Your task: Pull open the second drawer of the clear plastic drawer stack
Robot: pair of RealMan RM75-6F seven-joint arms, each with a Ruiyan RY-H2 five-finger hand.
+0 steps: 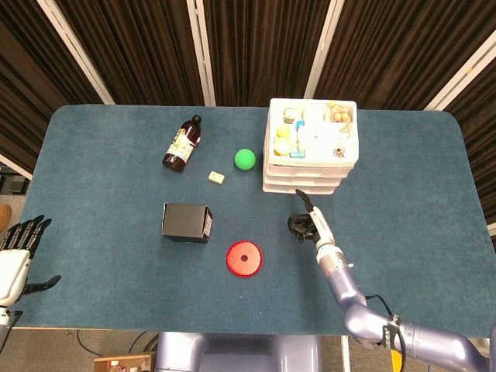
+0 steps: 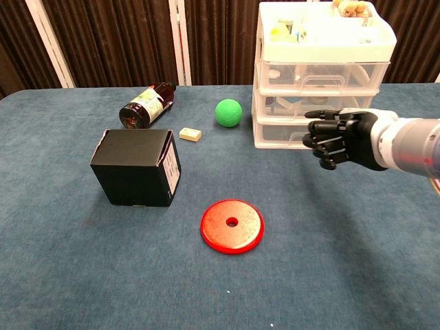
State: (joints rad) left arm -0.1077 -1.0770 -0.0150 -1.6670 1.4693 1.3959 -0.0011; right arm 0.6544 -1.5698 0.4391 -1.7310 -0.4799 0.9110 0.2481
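The blue table [image 1: 93, 170] is carrying a drawer stack [image 2: 317, 82] at its far right, every drawer sitting closed. A black box [image 2: 136, 167], red disc [image 2: 232, 225], brown bottle [image 2: 146, 104] and green ball [image 2: 229, 113] are lying leftward. The right hand [image 2: 342, 138] is hovering before the lower drawers, fingers curled, holding nothing. The left hand [image 1: 15, 252] is waiting open over the table's near-left edge

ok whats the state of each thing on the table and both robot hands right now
drawer stack: all drawers shut
second drawer: shut, untouched
bottle: lying on its side, capped
black box: upright, closed
right robot hand: fingers curled, holding nothing, in front of the stack
left robot hand: open, over the table edge
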